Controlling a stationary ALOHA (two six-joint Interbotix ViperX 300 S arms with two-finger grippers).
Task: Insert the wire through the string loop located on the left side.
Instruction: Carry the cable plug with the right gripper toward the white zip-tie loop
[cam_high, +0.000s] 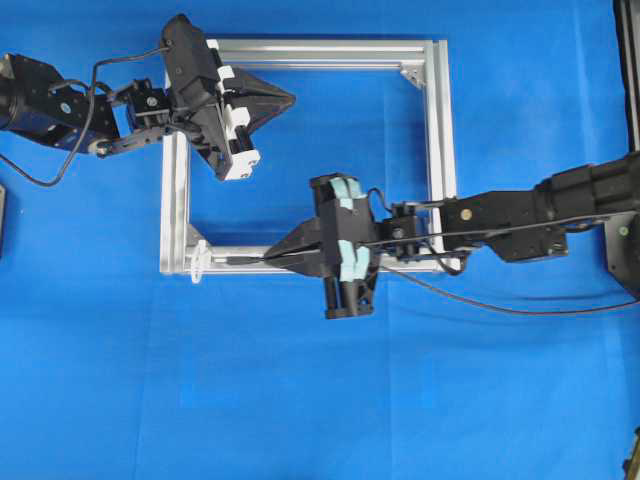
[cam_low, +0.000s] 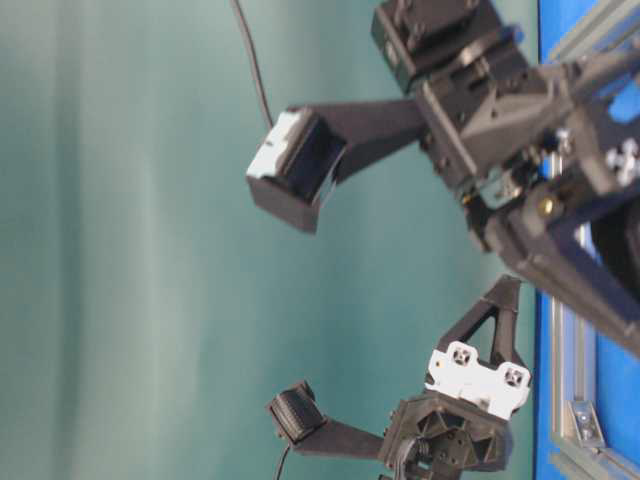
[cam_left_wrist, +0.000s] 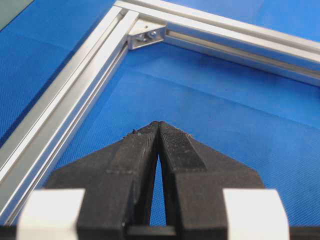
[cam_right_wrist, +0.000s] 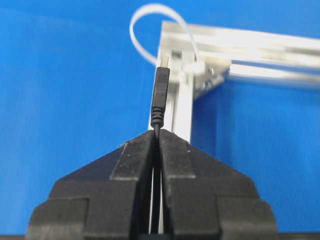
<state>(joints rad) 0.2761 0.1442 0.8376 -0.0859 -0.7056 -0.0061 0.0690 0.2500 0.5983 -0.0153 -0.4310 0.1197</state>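
At the left of the overhead view, the left hand (cam_high: 285, 97) hangs over the top-left part of the aluminium frame (cam_high: 438, 150) with its jaws pressed together on nothing; its own camera shows the fingertips (cam_left_wrist: 159, 131) meeting above bare blue worktop (cam_high: 300, 400), so it is well apart from the work and unlikely to interfere. Further along, at the frame's bottom-left corner, the string loop (cam_high: 197, 262) stands up from the rail as a small whitish arc, and it looks limp enough that a nudge could fold it flat or push it aside. Just to its right, the plug of the wire (cam_high: 240, 259) points at the loop, nipped between the closed fingers of the right hand (cam_high: 272, 257). From the right wrist camera the plug (cam_right_wrist: 160, 95) sits close under the loop (cam_right_wrist: 150, 30), with its tip over the frame corner, and I cannot tell whether it is lined up with the opening or with the cord itself. The main risk, as I judge it, is that the tip meets the cord or the metal corner and not the gap. The plug also juts out on a thin lead, so a bump could bend it off line or slip it in the grip. The trailing cable (cam_high: 520, 305) to the right might drag too.
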